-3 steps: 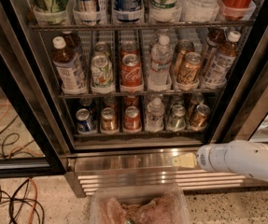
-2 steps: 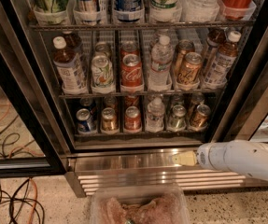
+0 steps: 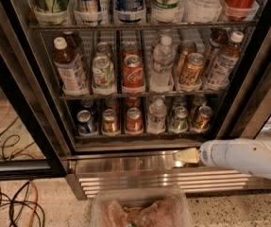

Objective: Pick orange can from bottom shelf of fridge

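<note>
Gripper [image 3: 186, 156]: pale tip on white arm [image 3: 243, 157] reaching in from view right, low, in front of steel base [image 3: 125, 163] of fridge [image 3: 24, 93]; touches no can.
Gripper state: can't tell if open or closed.
Bottom shelf [image 3: 139, 137]: just above gripper.
Orange can [image 3: 202, 117]: up and slightly right of gripper, upright, rightmost front spot on btm shelf, apart from gripper.
Neighbours: silver-green can [image 3: 178, 119] above gripper; water bottle [image 3: 157, 115] and red can [image 3: 134, 119] further left.
Plastic tub [image 3: 139, 207]: below-left of gripper, pinkish contents.
Cables [image 3: 7, 207]: far left, on speckled floor.
</note>
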`<action>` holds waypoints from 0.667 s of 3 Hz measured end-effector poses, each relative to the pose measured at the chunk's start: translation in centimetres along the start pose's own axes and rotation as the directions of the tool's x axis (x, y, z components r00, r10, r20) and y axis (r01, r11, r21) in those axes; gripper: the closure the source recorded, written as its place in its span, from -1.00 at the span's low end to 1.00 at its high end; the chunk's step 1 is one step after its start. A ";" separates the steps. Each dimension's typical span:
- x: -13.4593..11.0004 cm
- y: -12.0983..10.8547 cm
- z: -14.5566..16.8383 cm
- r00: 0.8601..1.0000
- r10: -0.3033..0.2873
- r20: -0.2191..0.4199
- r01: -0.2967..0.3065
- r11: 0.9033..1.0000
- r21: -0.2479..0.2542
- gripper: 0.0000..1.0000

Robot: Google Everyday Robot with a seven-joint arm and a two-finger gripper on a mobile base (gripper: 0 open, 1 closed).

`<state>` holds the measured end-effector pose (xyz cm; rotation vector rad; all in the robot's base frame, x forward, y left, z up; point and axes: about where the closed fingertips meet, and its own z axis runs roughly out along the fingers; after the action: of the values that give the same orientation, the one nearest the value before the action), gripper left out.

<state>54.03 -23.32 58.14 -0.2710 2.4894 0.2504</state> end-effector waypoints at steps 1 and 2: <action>0.2 0.5 0.5 0.999 0.024 0.048 -0.023 1.000 -0.020 -1.00; -0.6 0.8 1.8 0.990 0.074 0.118 -0.068 0.996 -0.055 -1.00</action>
<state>55.29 -22.06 57.17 -0.1824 2.3788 0.3501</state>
